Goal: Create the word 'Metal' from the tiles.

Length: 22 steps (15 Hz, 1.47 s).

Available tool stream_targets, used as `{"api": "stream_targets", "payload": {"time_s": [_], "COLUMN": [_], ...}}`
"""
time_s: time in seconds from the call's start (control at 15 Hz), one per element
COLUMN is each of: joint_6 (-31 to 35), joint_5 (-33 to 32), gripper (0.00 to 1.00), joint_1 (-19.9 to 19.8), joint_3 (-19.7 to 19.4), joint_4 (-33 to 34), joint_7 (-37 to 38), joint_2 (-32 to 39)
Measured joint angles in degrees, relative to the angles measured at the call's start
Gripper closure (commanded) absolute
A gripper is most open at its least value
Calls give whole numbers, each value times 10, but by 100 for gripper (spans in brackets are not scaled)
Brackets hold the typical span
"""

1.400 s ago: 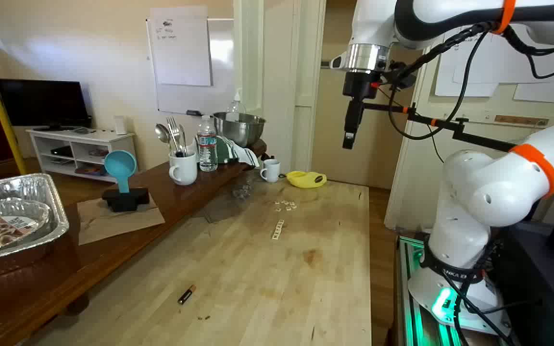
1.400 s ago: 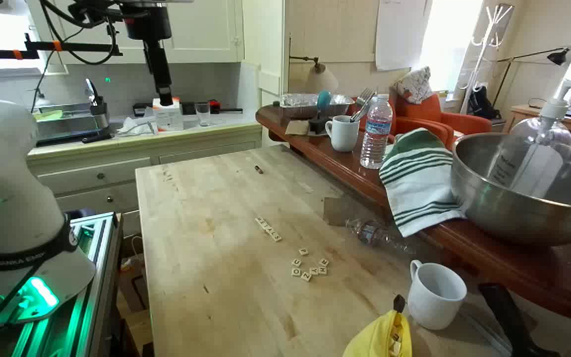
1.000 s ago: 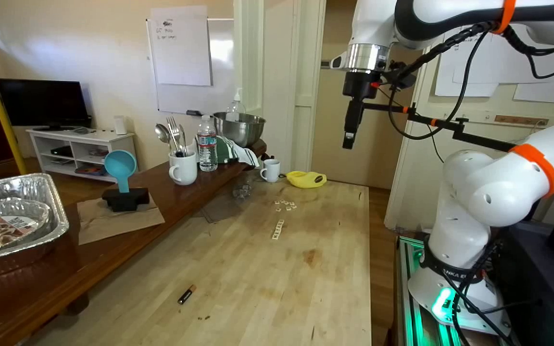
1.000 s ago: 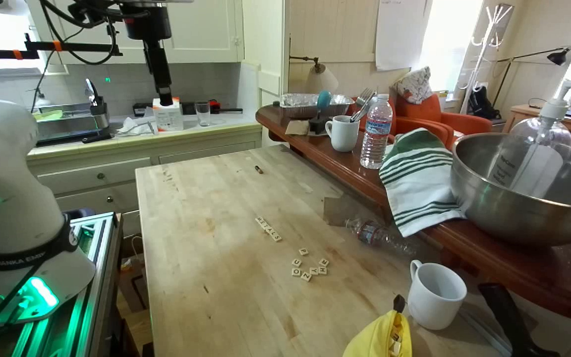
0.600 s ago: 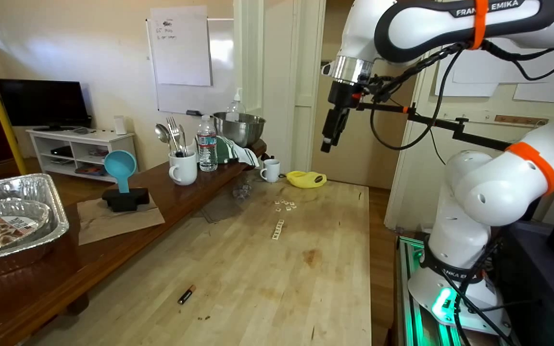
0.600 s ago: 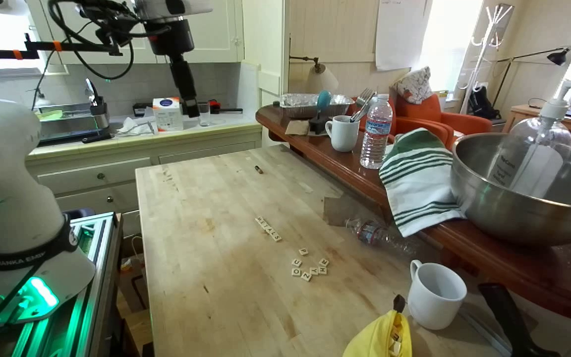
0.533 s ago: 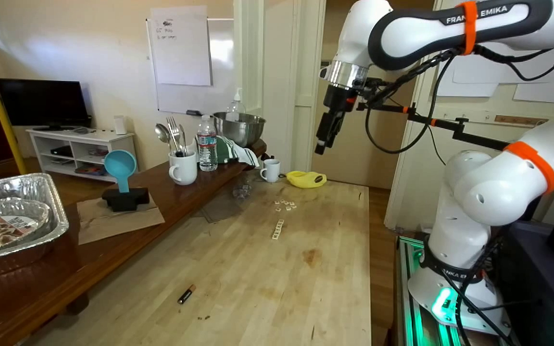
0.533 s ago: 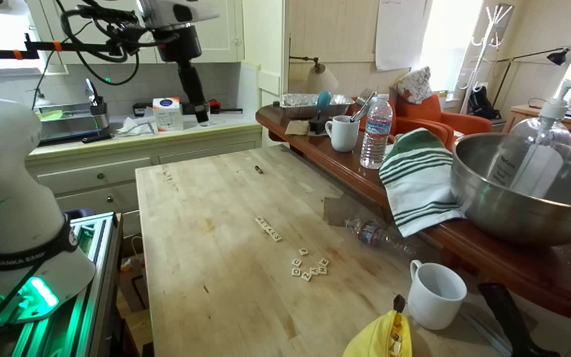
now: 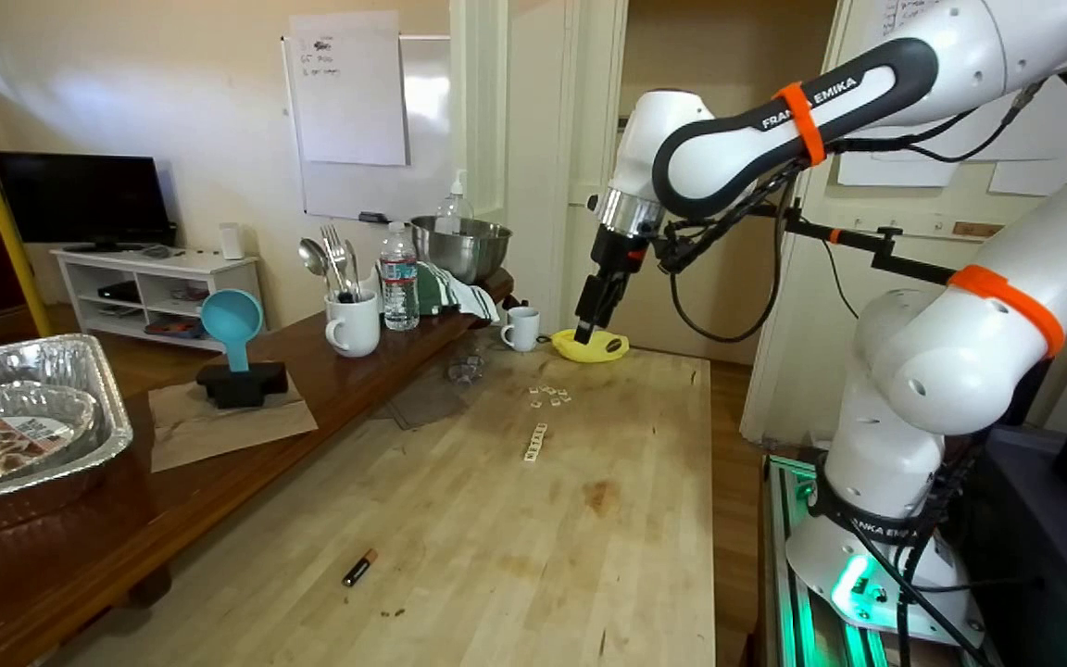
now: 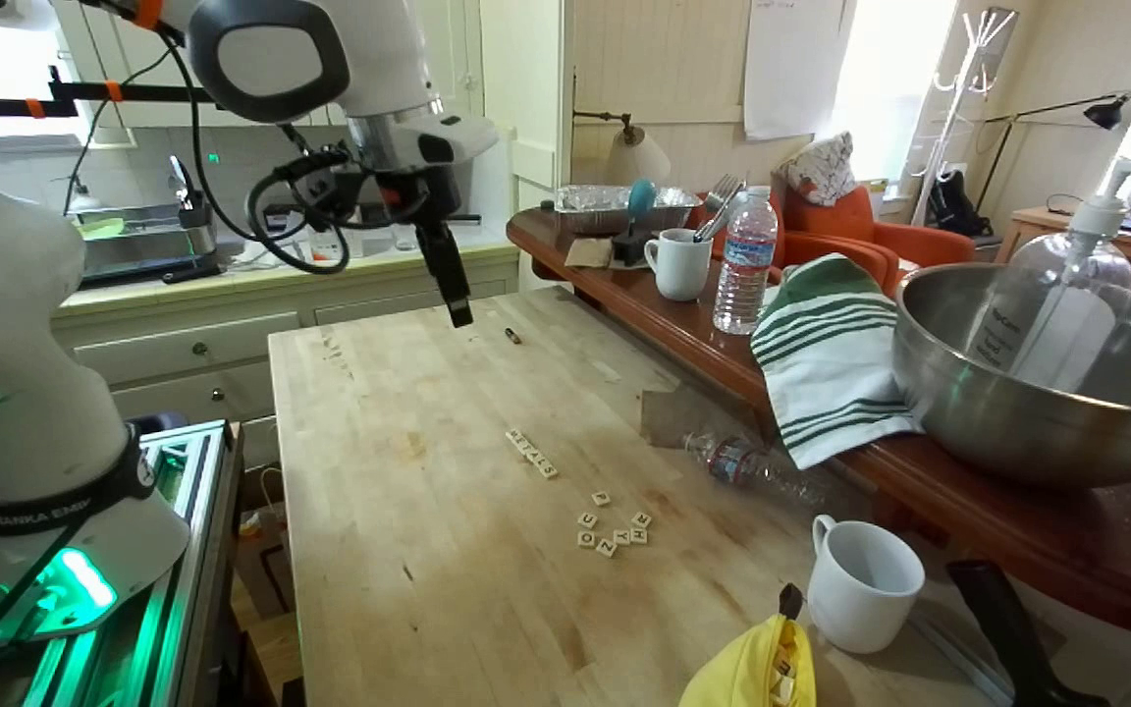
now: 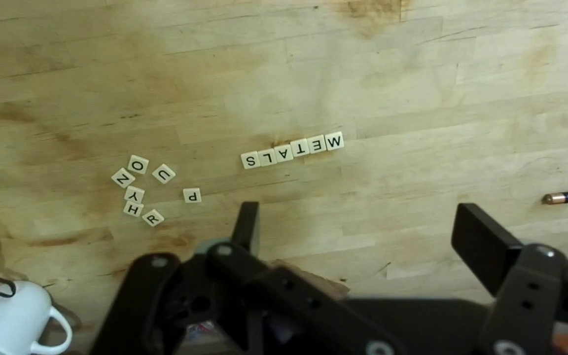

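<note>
The tiles lie flat on the wooden table. In the wrist view a touching row of tiles (image 11: 292,150) appears upside down and reads METALS, with the S tile (image 11: 250,159) at its left end. The row also shows in both exterior views (image 9: 534,443) (image 10: 532,455). Several loose tiles lie apart from it, among them an O tile (image 11: 138,164) and a P tile (image 11: 192,195). My gripper (image 11: 356,212) is open, with nothing between its fingers. It is in the air above the table in both exterior views (image 9: 584,333) (image 10: 460,316), tilted, apart from all tiles.
A yellow pouch (image 10: 747,673) with pale pieces inside and a white mug (image 10: 865,589) stand near the loose tiles. A battery (image 11: 565,197) lies beyond the row's M end. A raised brown ledge (image 9: 219,482) runs along the table, with a clear bottle (image 10: 742,462) lying beside it.
My gripper has come down from high up, moving left in an exterior view and right in an exterior view, and has tilted. The tiles have not moved.
</note>
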Motion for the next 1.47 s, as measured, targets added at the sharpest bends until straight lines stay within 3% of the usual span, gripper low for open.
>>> {"api": "stream_targets", "payload": {"time_s": [0.33,0.87,1.2,1.47], "joint_6": [51,53,54,88], "joint_5": [-1,-9,6,7], "gripper": [0,0,0,0], "joint_1": [-15,-15,7,7], "joint_3": [-19,-17,-44,-51], "joint_4": [4,9,16,36], "joint_7": [-18,-31,-149,-192], "joint_2": [82,105,178,256]}}
